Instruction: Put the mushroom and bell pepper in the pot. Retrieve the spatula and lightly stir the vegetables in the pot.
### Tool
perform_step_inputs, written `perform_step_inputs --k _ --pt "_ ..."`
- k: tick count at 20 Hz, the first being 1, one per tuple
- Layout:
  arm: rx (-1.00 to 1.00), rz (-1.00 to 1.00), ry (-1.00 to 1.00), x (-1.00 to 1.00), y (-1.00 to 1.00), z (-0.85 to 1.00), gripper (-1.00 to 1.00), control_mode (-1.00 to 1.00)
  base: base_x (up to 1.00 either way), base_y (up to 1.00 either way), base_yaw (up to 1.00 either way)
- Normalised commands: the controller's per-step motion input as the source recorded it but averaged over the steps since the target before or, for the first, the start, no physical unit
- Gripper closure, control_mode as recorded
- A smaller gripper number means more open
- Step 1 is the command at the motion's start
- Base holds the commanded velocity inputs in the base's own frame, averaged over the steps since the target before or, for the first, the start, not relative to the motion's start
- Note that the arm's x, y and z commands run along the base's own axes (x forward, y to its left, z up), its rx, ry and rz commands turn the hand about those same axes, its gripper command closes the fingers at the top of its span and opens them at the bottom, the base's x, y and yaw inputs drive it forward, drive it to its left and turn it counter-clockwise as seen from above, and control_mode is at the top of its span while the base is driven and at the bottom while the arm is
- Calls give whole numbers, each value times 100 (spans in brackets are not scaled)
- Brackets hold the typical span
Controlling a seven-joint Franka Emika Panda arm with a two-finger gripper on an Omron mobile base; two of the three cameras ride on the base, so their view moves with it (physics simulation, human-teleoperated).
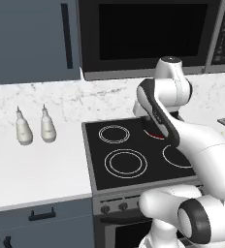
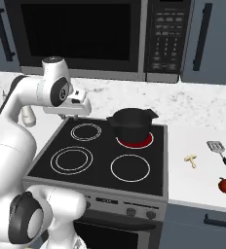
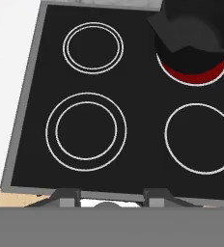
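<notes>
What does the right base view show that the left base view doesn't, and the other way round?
Right base view alone: the mushroom and bell pepper lying on the counter right of the stove, and the whole black pot on the glowing back burner. Left base view alone: two white bottles standing in full view on the left counter. Both share the stove top, the microwave, the spatula and the white arm.
</notes>
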Motion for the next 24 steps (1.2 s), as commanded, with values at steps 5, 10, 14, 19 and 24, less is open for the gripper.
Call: perform_step_inputs --k 5,10,14,19,24 --pt "0 0 0 0 0 0 -100 100 0 -8 0" --pt "0 0 0 0 0 0 -100 100 0 -75 -2" --pt "0 0 0 0 0 0 -100 100 0 -94 -1" --pt "0 0 0 0 0 0 -100 100 0 -85 -1" --pt "0 0 0 0 0 0 -100 100 27 -40 0"
